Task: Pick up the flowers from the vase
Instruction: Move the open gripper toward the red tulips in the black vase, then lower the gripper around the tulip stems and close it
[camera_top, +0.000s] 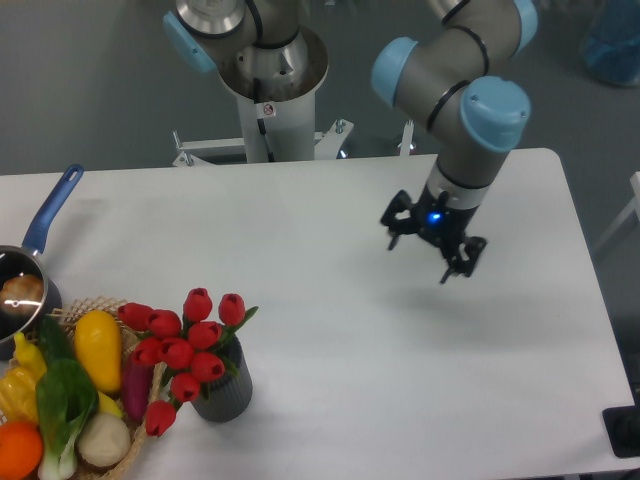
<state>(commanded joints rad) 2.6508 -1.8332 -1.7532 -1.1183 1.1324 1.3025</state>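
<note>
The flowers (180, 345) stood in the vase (222, 392) at the table's (330, 350) front, beside the basket (95, 440). The gripper (430, 250) hung well apart, fingers spread and holding nothing, ready to reach them.

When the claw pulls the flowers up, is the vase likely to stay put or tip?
The vase looks small and narrow, while the flowers spread wider than its rim and lean left, so it may tip or lift with them. The bunch looks artificial, so probably light, with fairly stiff stems. The claw is open, far to the right.
</note>
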